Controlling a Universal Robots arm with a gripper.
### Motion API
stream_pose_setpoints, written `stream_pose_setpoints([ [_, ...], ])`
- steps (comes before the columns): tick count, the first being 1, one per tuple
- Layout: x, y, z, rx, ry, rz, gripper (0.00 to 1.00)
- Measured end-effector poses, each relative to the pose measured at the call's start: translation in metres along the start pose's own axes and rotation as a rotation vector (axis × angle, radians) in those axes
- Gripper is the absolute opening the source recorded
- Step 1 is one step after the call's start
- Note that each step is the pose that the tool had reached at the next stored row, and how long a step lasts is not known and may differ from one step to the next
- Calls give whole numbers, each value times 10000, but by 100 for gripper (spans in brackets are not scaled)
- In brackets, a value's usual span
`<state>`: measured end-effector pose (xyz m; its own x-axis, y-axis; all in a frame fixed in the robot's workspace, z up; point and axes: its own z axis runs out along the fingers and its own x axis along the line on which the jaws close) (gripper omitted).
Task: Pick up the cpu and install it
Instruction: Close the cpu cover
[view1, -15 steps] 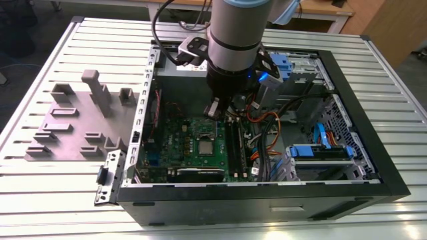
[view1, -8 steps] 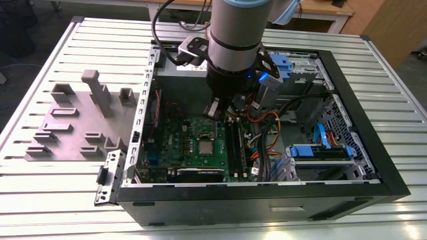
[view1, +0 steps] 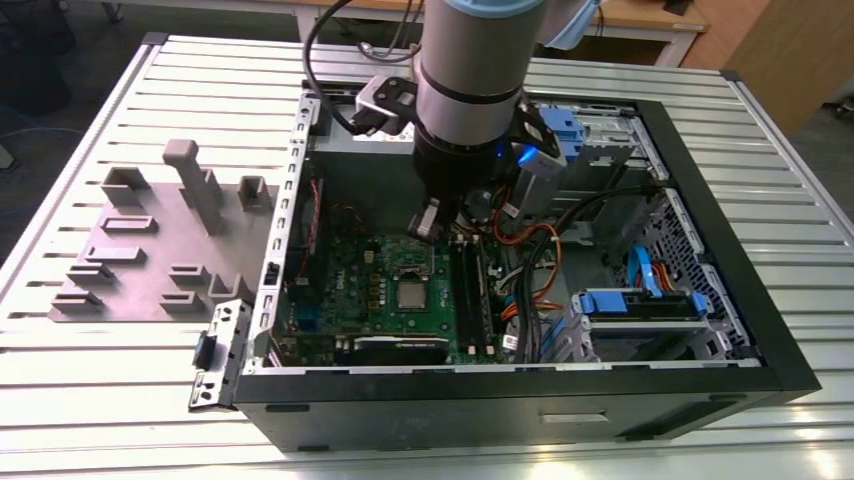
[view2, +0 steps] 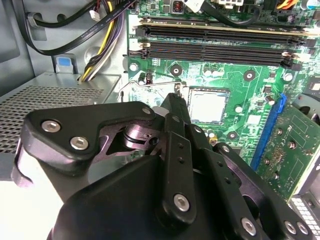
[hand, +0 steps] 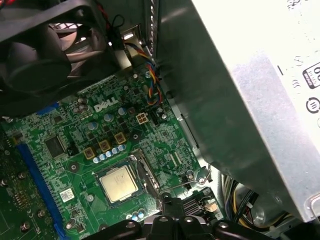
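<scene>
Small flat square cpu w/ dull silver top, thin pale rim. Sits flat in its socket on green motherboard, near middle of exterior view. In second wrist view cpu a bit right of centre, upper half. In first wrist view cpu lower left of centre, shiny, pale edge. Black gripper hangs just above board, close to cpu, not touching it, nothing held. It's clenched shut.
</scene>
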<state>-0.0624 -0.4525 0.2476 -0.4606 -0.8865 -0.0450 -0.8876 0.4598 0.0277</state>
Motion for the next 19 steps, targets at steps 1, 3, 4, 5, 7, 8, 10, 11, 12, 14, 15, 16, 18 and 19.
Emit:
stream_pose_setpoints([
  [1, 4, -2, 0, -1, 1, -26, 11],
  [3, 9, -4, 0, -3, 1, -62, 11],
  [4, 9, -4, 0, -3, 2, -63, 11],
  [5, 13, -7, -1, -3, 2, -63, 11],
  [7, 16, -9, -1, -3, 2, -64, 11],
  [8, 17, -9, -1, -3, 2, -64, 11],
  [10, 20, -10, -1, -3, 2, -64, 11],
  [11, 22, -11, -1, -3, 2, -64, 11],
  [12, 25, -13, -1, -3, 2, -64, 11],
  [14, 32, -17, -2, -2, 2, -64, 11],
  [15, 35, -18, -2, -2, 2, -63, 11],
  [16, 37, -19, -2, -3, 2, -63, 11],
  [18, 42, -22, -3, -3, 2, -63, 11],
  [19, 45, -23, -3, -3, 2, -64, 11],
])
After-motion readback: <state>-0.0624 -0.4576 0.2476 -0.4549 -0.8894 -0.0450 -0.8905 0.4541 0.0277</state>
